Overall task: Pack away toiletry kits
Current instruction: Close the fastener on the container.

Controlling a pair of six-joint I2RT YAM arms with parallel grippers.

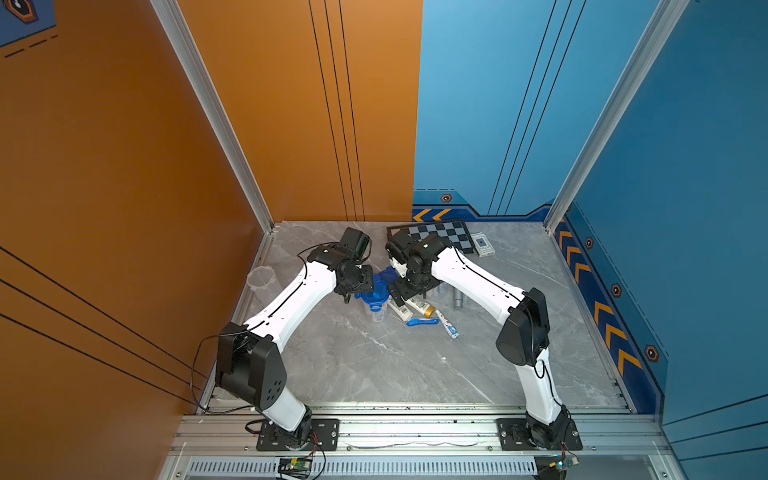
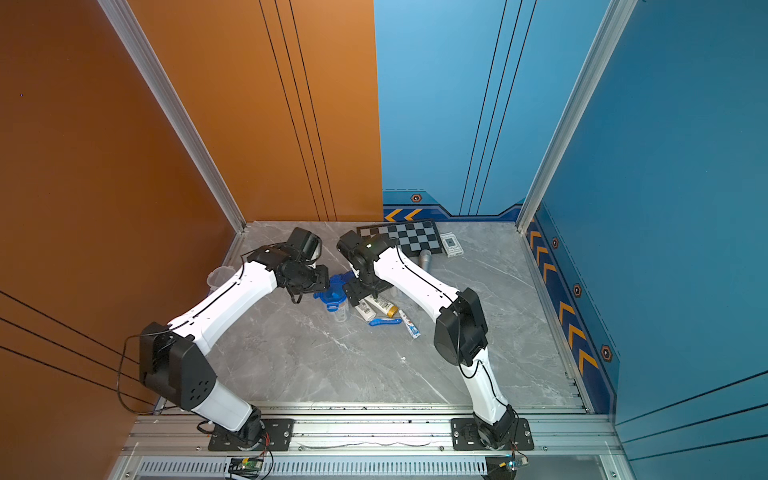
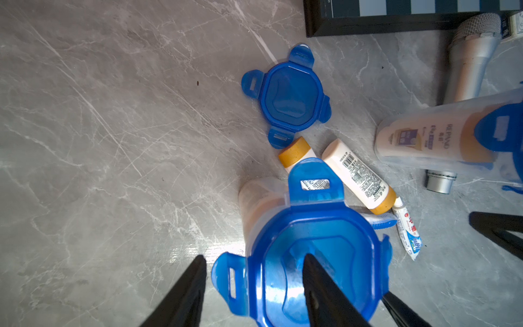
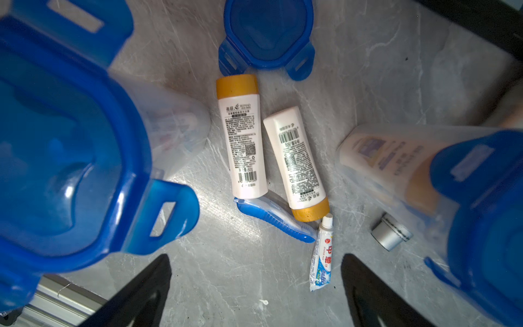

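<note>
Judging by the table (image 1: pixel 374 365), roughly two kits packed and one to go. Filled and capped already: a cup (image 3: pixel 261 198) under the left claw (image 3: pixel 254 257) and a second cup (image 4: pixel 396 161) beside the right claw (image 4: pixel 256 256), tabs apparently not yet snapped down. Loose on the table: a bottle (image 4: pixel 243 141), a second bottle (image 4: pixel 297 158), a brush (image 4: pixel 274 219), a tube (image 4: pixel 322 254) and a spare lid (image 4: pixel 266 31), all close together; an empty cup (image 1: pixel 261 282) well apart, by the left edge. Left claw half parted, straddling one tab (image 3: pixel 229 280) of the first cup's lid (image 3: pixel 283 254), not visibly pinching it. Right claw spread wide and empty, hanging over the loose kit, bottles and brush just ahead of the fingertips (image 4: pixel 158 269), tube nearest, nothing touched.
</note>
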